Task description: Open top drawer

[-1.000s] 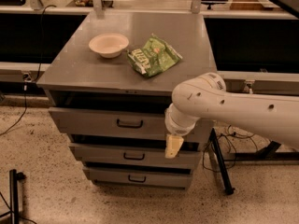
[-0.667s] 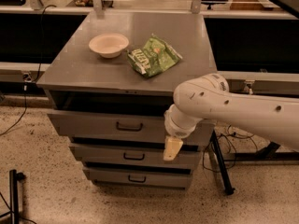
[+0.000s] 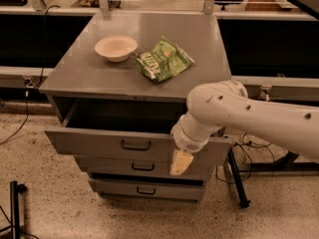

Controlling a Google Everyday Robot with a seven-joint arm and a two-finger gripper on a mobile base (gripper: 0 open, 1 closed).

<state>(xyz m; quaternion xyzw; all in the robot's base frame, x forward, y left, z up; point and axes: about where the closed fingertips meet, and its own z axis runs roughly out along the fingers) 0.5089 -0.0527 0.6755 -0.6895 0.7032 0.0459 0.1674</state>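
The top drawer (image 3: 94, 142) is the widest grey metal drawer of the cabinet and stands partly pulled out, with its dark inside showing under the cabinet top (image 3: 94, 78). Its small black loop handle (image 3: 135, 145) sits at the centre of the front. My gripper (image 3: 180, 162), cream-tipped on a white arm, hangs pointing down in front of the right part of the drawer front, to the right of the handle and not on it.
Two narrower grey drawers, the middle one (image 3: 143, 167) and the bottom one (image 3: 146, 190), sit below. A white bowl (image 3: 115, 48) and a green snack bag (image 3: 163, 59) lie on the cabinet top. A black stand leg (image 3: 237, 180) and cables are on the right, and a black post (image 3: 15, 208) is at the lower left.
The top drawer has slid further out toward the camera. My gripper has moved a little toward the camera along with the drawer front.
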